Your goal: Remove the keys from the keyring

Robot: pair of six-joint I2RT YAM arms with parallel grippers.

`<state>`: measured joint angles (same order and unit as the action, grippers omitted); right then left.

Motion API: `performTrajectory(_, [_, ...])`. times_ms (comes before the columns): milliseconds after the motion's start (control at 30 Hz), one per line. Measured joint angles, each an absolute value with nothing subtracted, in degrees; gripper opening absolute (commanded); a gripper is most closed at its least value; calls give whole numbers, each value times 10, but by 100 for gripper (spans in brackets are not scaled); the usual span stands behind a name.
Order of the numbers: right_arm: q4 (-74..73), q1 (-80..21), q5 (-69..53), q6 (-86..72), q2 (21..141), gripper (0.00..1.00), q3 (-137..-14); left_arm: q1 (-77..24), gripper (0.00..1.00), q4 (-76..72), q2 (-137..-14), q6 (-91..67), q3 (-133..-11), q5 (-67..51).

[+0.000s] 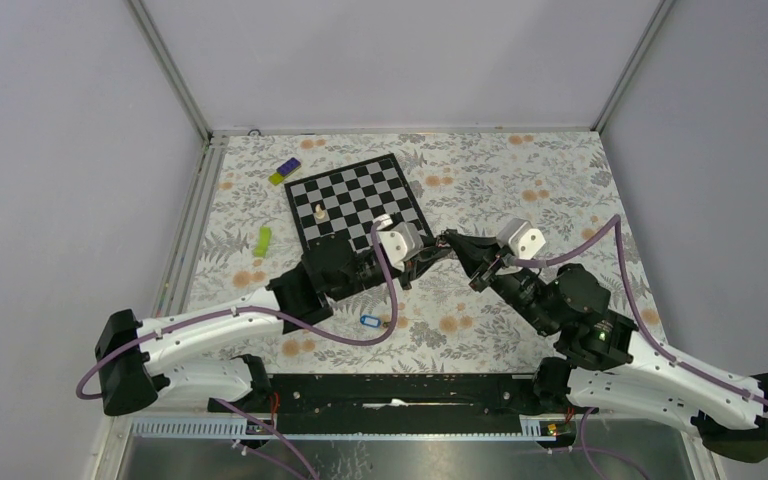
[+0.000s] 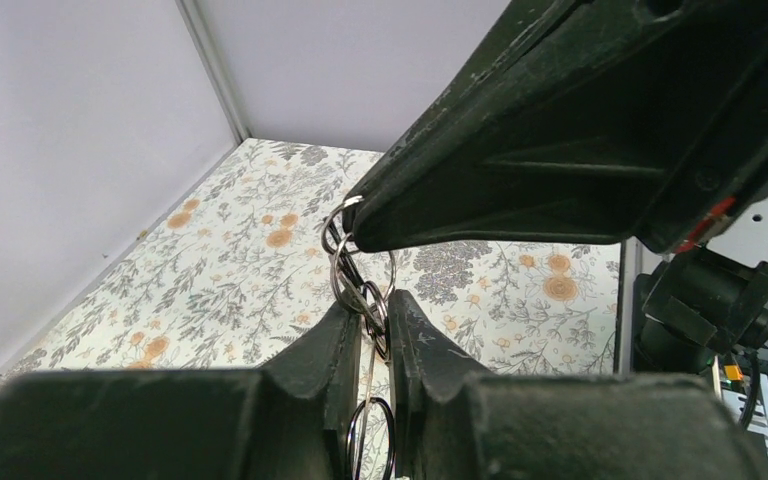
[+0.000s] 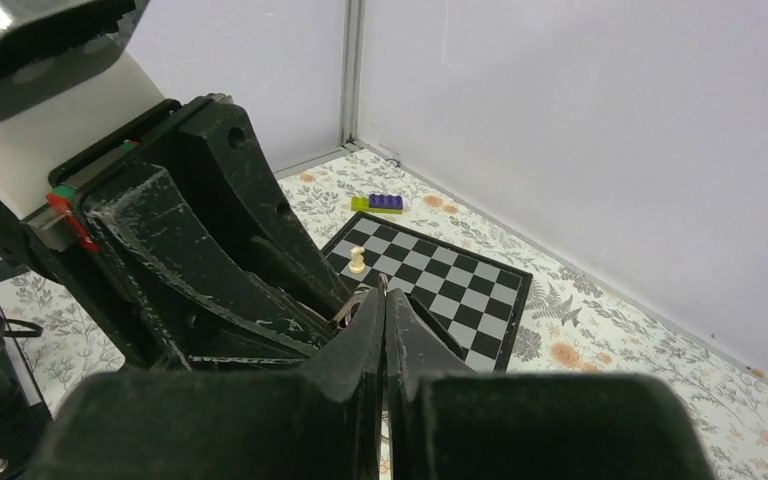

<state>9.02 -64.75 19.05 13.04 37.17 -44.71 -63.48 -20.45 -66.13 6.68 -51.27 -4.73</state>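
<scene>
Top external view: plain grey walls enclose a floral-print table (image 1: 530, 190) bearing a flat glossy chessboard (image 1: 360, 200), and above it the nearly closed left claw (image 2: 375, 325) and tightly pinched right claw (image 3: 384, 300) both grip the keyring (image 2: 341, 270), shiny linked wire loops.

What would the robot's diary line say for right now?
left tool: shut on keyring | right tool: shut on same keyring | keyring: held between both tools | blue tag: lying loose nearby
</scene>
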Motion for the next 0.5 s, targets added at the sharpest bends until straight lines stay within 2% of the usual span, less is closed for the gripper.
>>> performTrajectory(267, [98, -648, 189, 131, 349, 0, -426, -638, 2, -195, -642, 71, -504, -64])
performTrajectory(367, [98, -648, 189, 131, 340, 0, -419, -638, 2, -185, -637, 72, -504, -66])
performTrajectory(500, [98, -649, 182, 130, 331, 0, -411, -638, 9, -169, -632, 73, -504, -70])
